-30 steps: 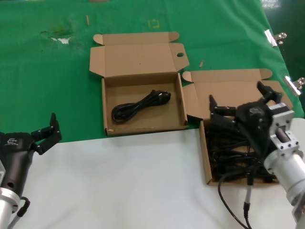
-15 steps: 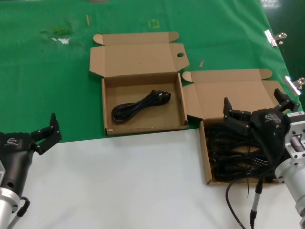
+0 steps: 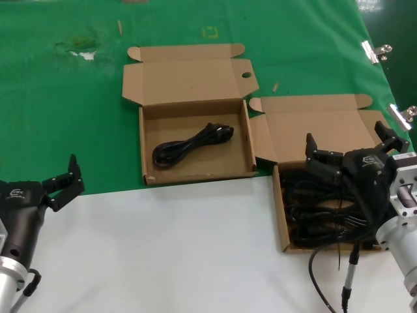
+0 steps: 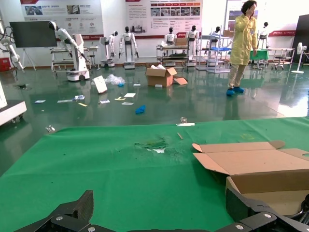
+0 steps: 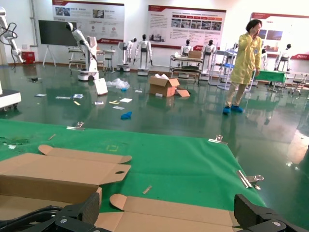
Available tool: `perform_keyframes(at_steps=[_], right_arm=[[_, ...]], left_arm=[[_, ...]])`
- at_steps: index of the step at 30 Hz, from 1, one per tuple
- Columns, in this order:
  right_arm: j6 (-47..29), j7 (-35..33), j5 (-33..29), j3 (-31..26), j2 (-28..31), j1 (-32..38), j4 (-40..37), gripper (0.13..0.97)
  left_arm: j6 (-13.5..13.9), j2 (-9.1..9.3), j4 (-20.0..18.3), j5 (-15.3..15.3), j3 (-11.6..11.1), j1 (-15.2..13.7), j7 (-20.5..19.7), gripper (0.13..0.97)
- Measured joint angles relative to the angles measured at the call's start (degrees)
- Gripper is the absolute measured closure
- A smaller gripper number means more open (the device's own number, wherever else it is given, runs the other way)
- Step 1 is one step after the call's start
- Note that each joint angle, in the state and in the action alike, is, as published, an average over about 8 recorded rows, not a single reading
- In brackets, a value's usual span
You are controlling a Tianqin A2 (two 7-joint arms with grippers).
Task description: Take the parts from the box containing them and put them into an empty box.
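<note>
The green cloth table (image 3: 65,98) carries two open brown cardboard boxes, its near part covered w/ a white sheet (image 3: 163,248). The left cardboard box (image 3: 195,173), further back, holds one black looped power cable bundle (image 3: 192,145) lying diagonal on the floor of it. The right cardboard box (image 3: 281,215), nearer to the robot, is full of the tangled black rubbery cables w/ plug ends (image 3: 319,208).

Change: vs. one second ago the right gripper (image 3: 352,151) moved to the right and a bit nearer to the robot over the full box; vs. half a second ago it is in same place, so it has stopped. Its black fingers stand wide apart, holding nothing, above the pile. I judge it is resting still; one bundle is delivered, many remain.

The left gripper (image 3: 64,184) is parked at the near left edge, over the border of cloth and sheet, fingers apart, empty.

Writing: a small pale logo on each gripper body, not readable. Wall posters in wrist views have text too small to read.
</note>
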Motion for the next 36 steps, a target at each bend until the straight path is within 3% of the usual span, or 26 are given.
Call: perform_keyframes(at_steps=[36], right_arm=[[0.00,0.00,0.00,0.00,0.00,0.00,0.00,0.129]], left_arm=[[0.00,0.00,0.00,0.00,-0.01,0.00,0.02,0.132]])
